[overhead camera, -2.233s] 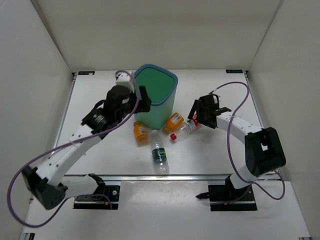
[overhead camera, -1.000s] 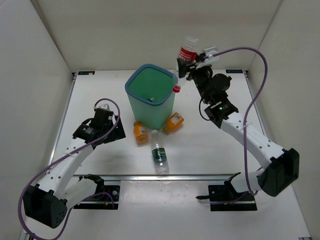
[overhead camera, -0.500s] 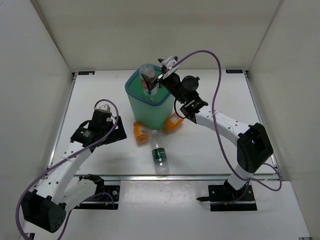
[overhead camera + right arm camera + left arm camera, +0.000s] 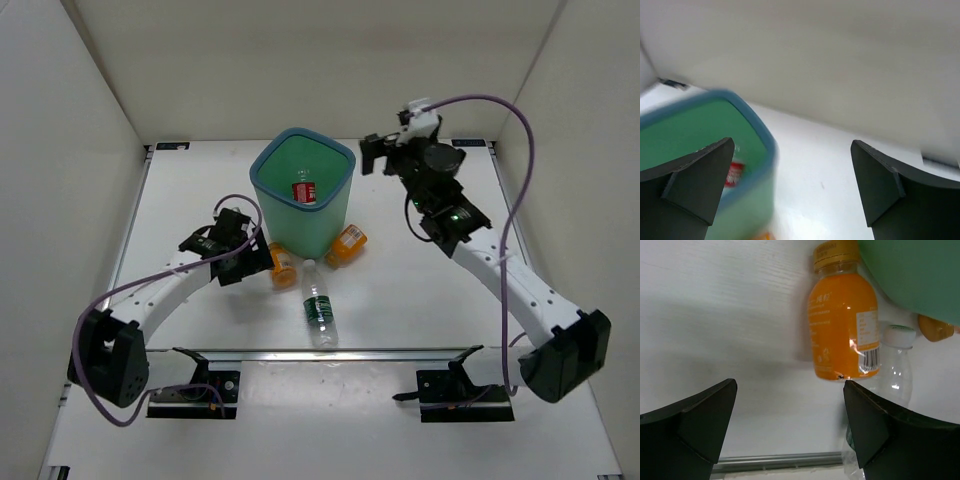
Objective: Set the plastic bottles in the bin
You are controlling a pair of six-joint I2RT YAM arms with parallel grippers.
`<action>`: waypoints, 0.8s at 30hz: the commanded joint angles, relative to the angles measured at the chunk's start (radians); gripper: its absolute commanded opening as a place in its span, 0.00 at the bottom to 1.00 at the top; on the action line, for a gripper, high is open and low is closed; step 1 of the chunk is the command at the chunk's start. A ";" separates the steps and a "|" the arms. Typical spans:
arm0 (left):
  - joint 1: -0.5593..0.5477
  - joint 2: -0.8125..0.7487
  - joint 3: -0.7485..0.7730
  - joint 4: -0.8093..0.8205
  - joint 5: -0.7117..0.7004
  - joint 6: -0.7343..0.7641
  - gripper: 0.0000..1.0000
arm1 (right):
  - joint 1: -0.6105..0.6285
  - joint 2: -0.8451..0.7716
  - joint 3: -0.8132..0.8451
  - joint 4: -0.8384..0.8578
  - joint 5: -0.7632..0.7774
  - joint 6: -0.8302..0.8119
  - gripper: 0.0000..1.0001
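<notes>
The teal bin (image 4: 312, 232) stands mid-table. The red-labelled bottle (image 4: 304, 191) lies inside it and also shows in the right wrist view (image 4: 733, 174). Two orange bottles lie in front of the bin, one at its left (image 4: 283, 264) and one at its right (image 4: 347, 244). The green-labelled bottle (image 4: 319, 308) lies nearer the front. The dark-blue-labelled bottle is out of view. My left gripper (image 4: 258, 262) is open, low on the table, just left of the left orange bottle (image 4: 842, 330). My right gripper (image 4: 375, 155) is open and empty, raised beside the bin's right rim (image 4: 757, 127).
White walls enclose the table on three sides. A metal rail (image 4: 330, 352) runs along the front edge. In the left wrist view the green-labelled bottle's cap (image 4: 896, 332) lies against the orange bottle, with the bin wall (image 4: 915, 275) above it.
My right gripper carried the red-labelled bottle over the bin, let it go, and pulled back to the right. The bottle now lies in the bin. My left gripper moved toward the left orange bottle.
</notes>
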 commanded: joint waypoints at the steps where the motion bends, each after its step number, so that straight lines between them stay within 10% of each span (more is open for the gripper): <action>1: -0.034 0.049 0.046 0.104 -0.002 -0.059 0.99 | -0.136 -0.095 -0.125 -0.315 0.027 0.223 1.00; 18: -0.066 0.248 -0.026 0.363 0.013 -0.130 0.98 | -0.403 -0.427 -0.555 -0.498 -0.130 0.389 0.99; 24: -0.060 0.198 -0.044 0.299 -0.013 -0.131 0.56 | -0.416 -0.431 -0.553 -0.488 -0.135 0.380 0.99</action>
